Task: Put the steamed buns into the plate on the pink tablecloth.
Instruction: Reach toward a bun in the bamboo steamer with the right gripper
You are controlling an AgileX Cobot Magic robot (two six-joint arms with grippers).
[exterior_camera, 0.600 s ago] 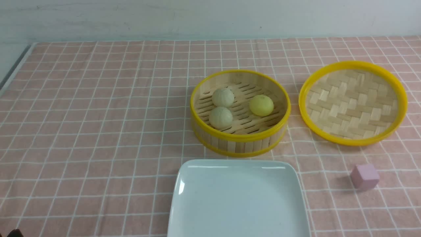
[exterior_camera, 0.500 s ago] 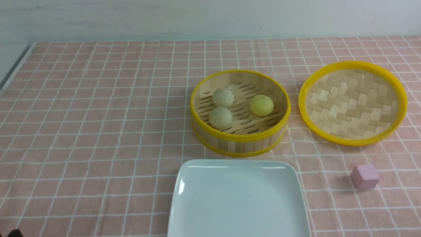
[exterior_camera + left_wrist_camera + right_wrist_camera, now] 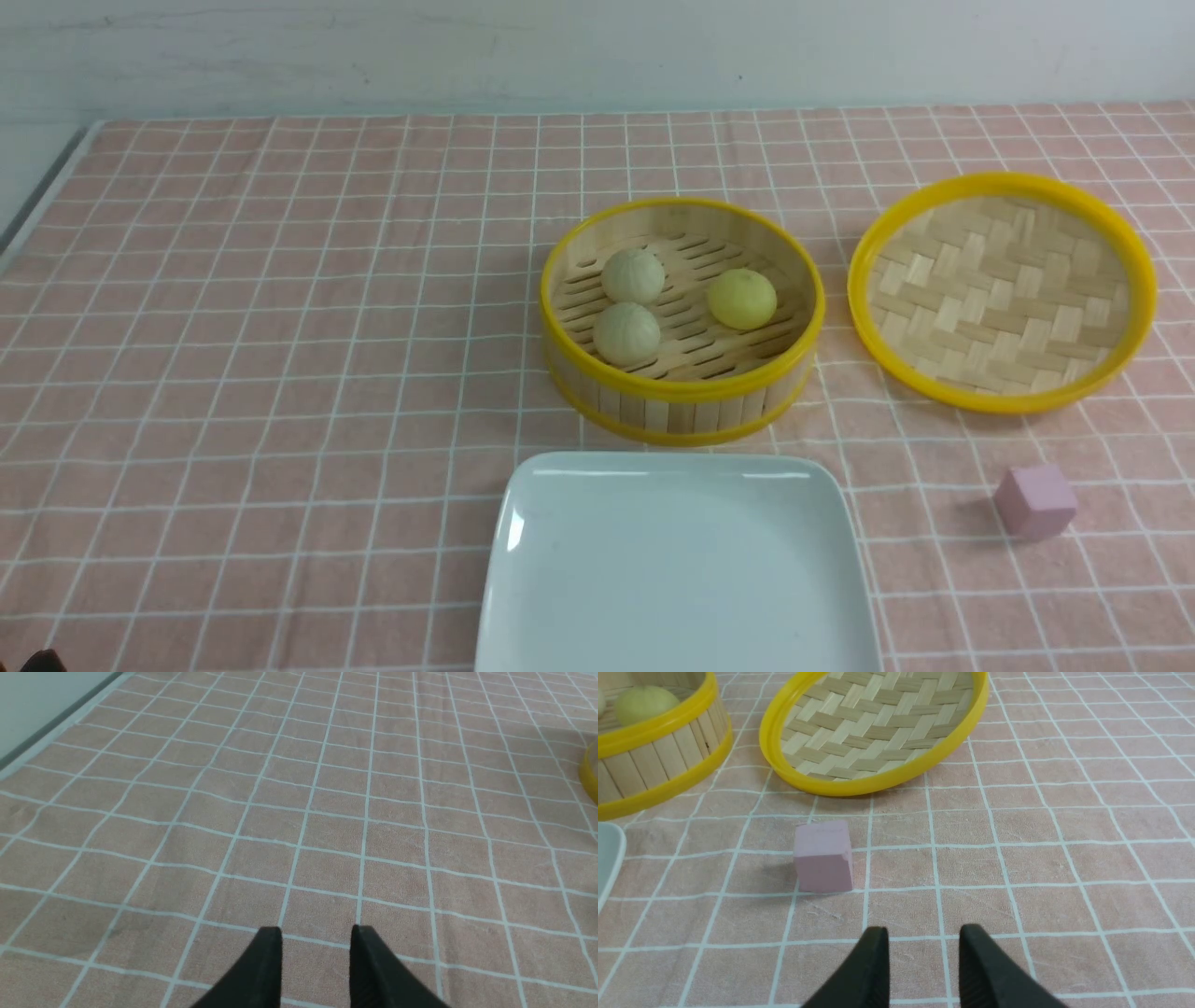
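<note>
Three steamed buns lie in the bamboo steamer basket (image 3: 681, 411): two pale beige ones (image 3: 633, 275) (image 3: 626, 333) and a yellow one (image 3: 741, 299). The white plate (image 3: 560, 485) sits on the pink tablecloth (image 3: 280, 327), just in front of the basket, with nothing on it. My left gripper (image 3: 316, 933) hovers over bare cloth far left of the basket, jaws a little apart and empty. My right gripper (image 3: 923, 933) hovers near the front right, jaws a little apart and empty. The yellow bun (image 3: 640, 703) and the plate's edge (image 3: 612, 858) show in the right wrist view.
The woven bamboo lid (image 3: 1004, 289) lies upside down right of the basket, and also shows in the right wrist view (image 3: 873, 723). A small pink cube (image 3: 1034, 501) (image 3: 823, 856) stands in front of the lid, just ahead of my right gripper. The table's left edge (image 3: 37, 201) is near.
</note>
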